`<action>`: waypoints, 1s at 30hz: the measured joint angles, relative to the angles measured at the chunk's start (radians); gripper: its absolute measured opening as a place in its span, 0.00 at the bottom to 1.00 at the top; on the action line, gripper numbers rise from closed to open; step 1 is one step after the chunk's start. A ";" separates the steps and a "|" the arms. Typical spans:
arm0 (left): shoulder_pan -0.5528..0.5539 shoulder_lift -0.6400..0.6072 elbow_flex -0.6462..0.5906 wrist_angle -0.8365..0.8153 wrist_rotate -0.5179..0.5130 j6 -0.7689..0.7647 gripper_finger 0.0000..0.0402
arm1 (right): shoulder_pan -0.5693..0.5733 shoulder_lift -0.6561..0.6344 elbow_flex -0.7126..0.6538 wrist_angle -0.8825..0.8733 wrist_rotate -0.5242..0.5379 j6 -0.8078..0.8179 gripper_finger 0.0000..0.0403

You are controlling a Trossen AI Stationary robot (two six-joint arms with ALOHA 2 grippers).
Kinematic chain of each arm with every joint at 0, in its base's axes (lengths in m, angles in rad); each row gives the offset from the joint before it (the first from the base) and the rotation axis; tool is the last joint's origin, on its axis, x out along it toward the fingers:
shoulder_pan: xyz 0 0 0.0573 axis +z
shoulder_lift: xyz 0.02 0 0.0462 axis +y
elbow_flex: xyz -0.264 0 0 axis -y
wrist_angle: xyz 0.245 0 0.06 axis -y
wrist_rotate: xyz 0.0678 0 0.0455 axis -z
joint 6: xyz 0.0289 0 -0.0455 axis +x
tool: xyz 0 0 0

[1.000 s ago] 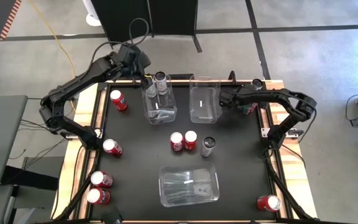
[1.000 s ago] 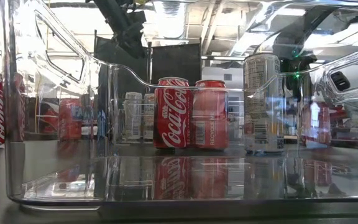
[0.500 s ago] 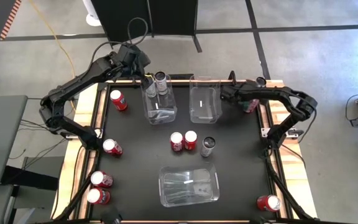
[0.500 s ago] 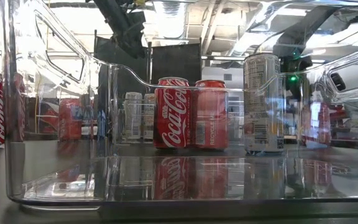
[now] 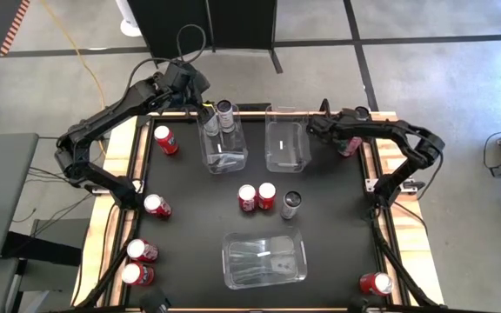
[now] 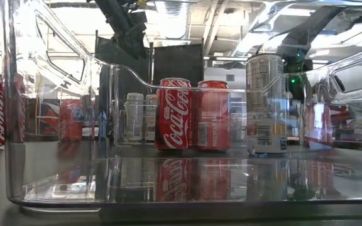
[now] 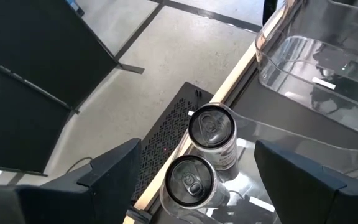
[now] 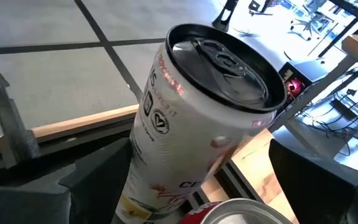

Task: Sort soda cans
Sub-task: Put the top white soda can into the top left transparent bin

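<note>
1. High view: we count two silver cans (image 5: 217, 114) standing in the far-left bin (image 5: 224, 152); the middle bin (image 5: 287, 143) and near bin (image 5: 264, 258) look empty.
2. We judge sorting barely begun: red cans (image 5: 257, 196) and one silver can (image 5: 291, 205) stand loose on the table (image 5: 190, 243).
3. Left gripper (image 7: 194, 177) hangs released above the binned pair.
4. Right gripper (image 8: 173, 180) stands wide around a tilted white can (image 8: 197, 118) at the far-right edge; we cannot tell whether it grips.

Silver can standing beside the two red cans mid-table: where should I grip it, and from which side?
Grip the silver can on its round side wall, upper half, probably coming from above or from the table's right. It stands upright, and the two red cans crowd its left, so keep fingers out of that gap.
</note>
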 joint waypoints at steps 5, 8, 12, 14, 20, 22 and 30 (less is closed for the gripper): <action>0.000 0.000 0.000 0.000 0.000 0.000 0.77 | -0.036 0.000 0.000 0.026 0.000 -0.004 0.99; 0.000 0.000 0.000 0.000 -0.007 0.004 0.77 | -0.035 0.000 0.000 0.054 -0.008 -0.046 0.99; 0.000 0.000 0.000 -0.001 -0.017 0.007 0.77 | 0.005 0.001 0.000 0.056 -0.018 -0.052 0.99; 0.000 0.000 0.000 0.000 -0.021 0.007 0.77 | 0.033 0.001 0.000 0.056 -0.018 -0.054 0.99; 0.000 0.000 0.000 0.009 -0.028 0.003 0.77 | 0.129 0.001 0.027 -0.001 -0.033 -0.049 0.99; 0.000 0.000 0.000 0.020 -0.028 -0.006 0.77 | 0.151 0.001 0.065 -0.049 -0.039 -0.046 0.99; 0.000 0.000 0.000 0.023 0.007 -0.043 0.77 | 0.116 -0.035 0.307 -0.358 -0.173 -0.047 0.99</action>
